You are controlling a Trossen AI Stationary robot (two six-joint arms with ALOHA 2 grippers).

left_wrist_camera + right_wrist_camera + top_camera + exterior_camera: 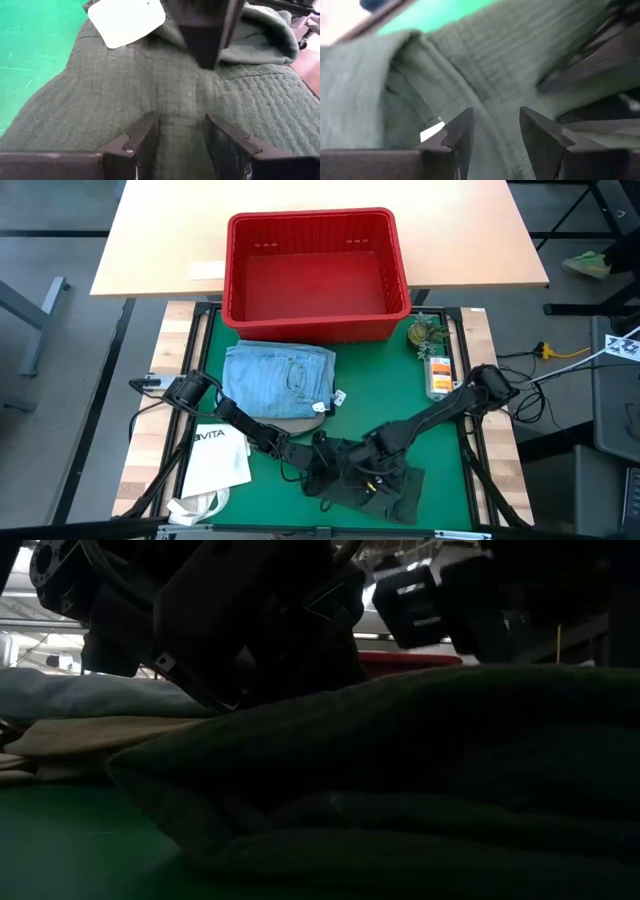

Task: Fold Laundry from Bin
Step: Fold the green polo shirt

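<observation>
Both grippers are meeting at the near middle of the green tabletop (215, 345), the left gripper (181, 131) and the right gripper (496, 127) each with its fingers apart over the dark green garment (375, 480). Beyond it, folded light blue jeans (278, 375) are lying on a tan piece (100, 735), just before the red bin (315, 275). A white tote bag (218, 458) is lying at the near left, and a small plant (425, 333) and an orange packet (438, 376) are sitting at the far right.

I have the dark green piece (365, 475) bunched on the green mat at the near edge, its quilted fabric under my parted fingers. The light blue jeans (280, 380) lie folded flat beyond it. The red bin (316, 275) stands upright behind them, its interior showing only bare floor.
</observation>
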